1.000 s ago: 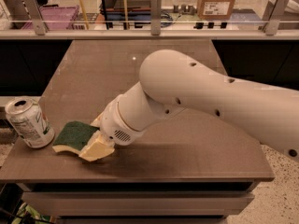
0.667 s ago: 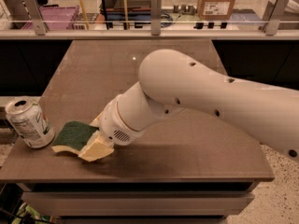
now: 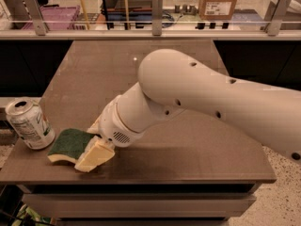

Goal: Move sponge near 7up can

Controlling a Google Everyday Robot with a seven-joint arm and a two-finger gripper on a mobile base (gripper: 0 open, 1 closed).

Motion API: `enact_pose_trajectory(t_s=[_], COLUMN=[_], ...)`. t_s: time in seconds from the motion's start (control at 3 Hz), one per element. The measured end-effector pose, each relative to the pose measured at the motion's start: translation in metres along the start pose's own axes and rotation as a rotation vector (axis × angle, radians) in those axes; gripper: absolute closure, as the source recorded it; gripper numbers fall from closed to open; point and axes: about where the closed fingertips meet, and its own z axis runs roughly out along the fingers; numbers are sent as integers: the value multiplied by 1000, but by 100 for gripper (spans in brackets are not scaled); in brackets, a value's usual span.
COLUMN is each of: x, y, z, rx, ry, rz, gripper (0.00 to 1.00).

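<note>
The sponge (image 3: 69, 143), dark green on top with a pale yellow base, lies flat on the brown table (image 3: 188, 154) near its front left corner. The 7up can (image 3: 29, 124), silver-white with green markings, stands upright just left of the sponge, a small gap between them. My gripper (image 3: 92, 142) is low over the table at the sponge's right end, at the tip of the big white arm (image 3: 197, 93) that reaches in from the right. The arm's wrist hides the sponge's far right edge.
The table's front edge runs just below the sponge and its left edge is beside the can. A glass rail on metal posts (image 3: 157, 7) closes off the far side, with boxes (image 3: 217, 4) and shelves behind it.
</note>
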Motion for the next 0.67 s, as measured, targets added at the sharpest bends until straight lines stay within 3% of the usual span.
enact_pose_trajectory(t_s=[0.33, 0.67], x=[-1, -1], y=[1, 1], z=[0, 0], rx=[1, 1], ry=[1, 1], rz=[-4, -4], gripper=[0, 0])
